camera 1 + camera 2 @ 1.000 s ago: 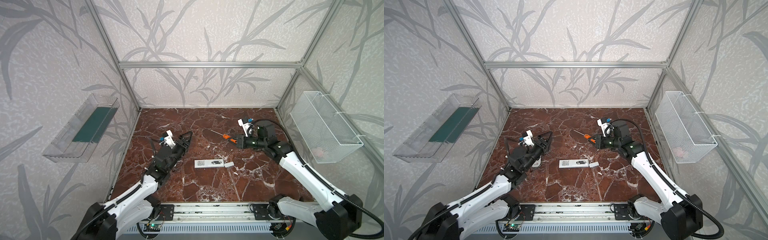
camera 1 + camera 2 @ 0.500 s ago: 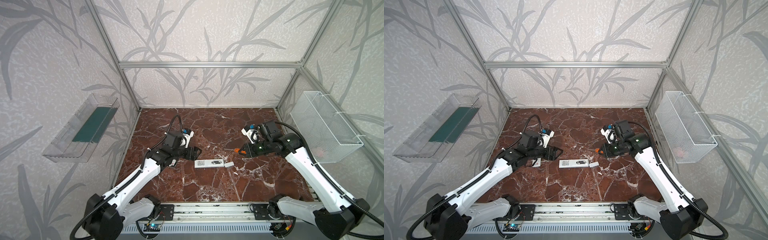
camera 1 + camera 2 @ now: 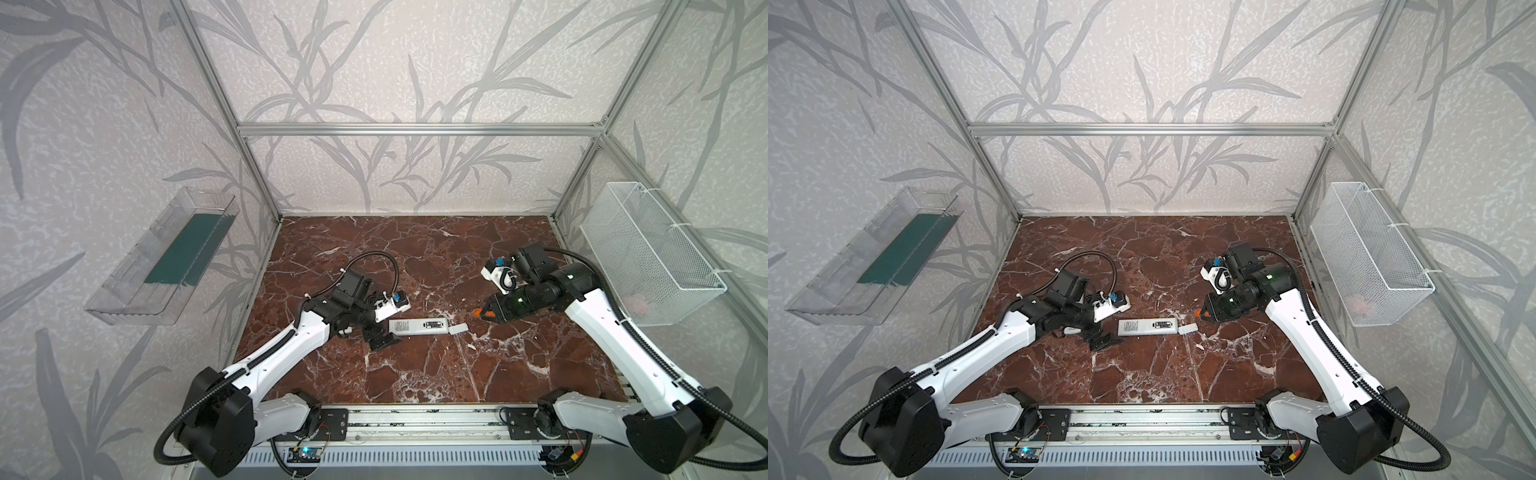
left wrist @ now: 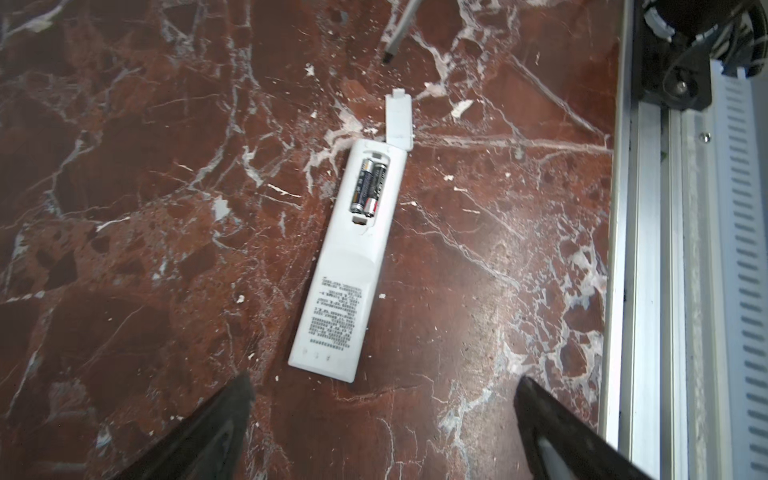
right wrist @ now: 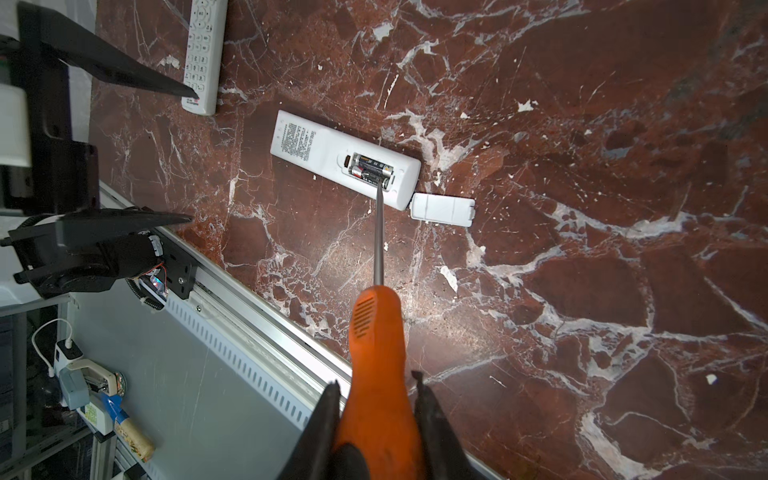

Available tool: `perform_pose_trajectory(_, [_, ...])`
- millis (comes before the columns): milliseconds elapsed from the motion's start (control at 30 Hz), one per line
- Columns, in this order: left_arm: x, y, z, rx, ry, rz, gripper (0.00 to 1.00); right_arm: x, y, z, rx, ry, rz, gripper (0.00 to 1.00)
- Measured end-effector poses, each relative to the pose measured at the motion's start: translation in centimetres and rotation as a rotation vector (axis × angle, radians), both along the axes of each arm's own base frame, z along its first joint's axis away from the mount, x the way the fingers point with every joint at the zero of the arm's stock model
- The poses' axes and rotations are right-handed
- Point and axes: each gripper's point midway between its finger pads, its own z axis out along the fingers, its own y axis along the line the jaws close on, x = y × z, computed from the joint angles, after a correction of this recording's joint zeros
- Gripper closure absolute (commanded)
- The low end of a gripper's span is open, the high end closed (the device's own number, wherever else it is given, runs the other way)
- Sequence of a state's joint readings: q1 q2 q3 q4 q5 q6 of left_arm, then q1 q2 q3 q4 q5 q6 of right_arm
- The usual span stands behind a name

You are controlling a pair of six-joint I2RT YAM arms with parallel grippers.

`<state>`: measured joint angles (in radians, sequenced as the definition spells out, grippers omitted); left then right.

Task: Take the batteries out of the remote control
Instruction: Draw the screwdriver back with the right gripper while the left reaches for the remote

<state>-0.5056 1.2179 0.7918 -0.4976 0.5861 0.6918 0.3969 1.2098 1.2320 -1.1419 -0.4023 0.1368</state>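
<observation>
Near the middle of the marble tabletop (image 3: 415,257) lies a white remote control (image 3: 419,327), back side up and compartment uncovered, with both batteries (image 4: 368,186) seated side by side inside. A small white cover piece (image 4: 399,120) touches the remote's battery end. The left gripper (image 4: 384,384) hovers by the opposite end, jaws spread wide, empty. The right gripper (image 5: 376,382) is clamped on an orange-handled screwdriver (image 5: 374,328), its shaft aimed at the compartment and its tip short of the cover piece. A second remote (image 5: 203,54) lies buttons up beside the left gripper.
</observation>
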Motion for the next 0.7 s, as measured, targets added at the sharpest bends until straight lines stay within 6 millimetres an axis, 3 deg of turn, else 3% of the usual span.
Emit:
perform_pose_trajectory(300, [0.8, -0.2, -5.2, 0.111, 0.002, -0.149, 0.01, 0.0, 0.6, 0.3, 0.037, 0.002, 0.013, 1.0])
perform_pose_trajectory(700, [3.8, 0.4, -8.9, 0.233, -0.029, -0.114, 0.04, -0.1, 0.7, 0.5, 0.046, 0.004, 0.01, 1.0])
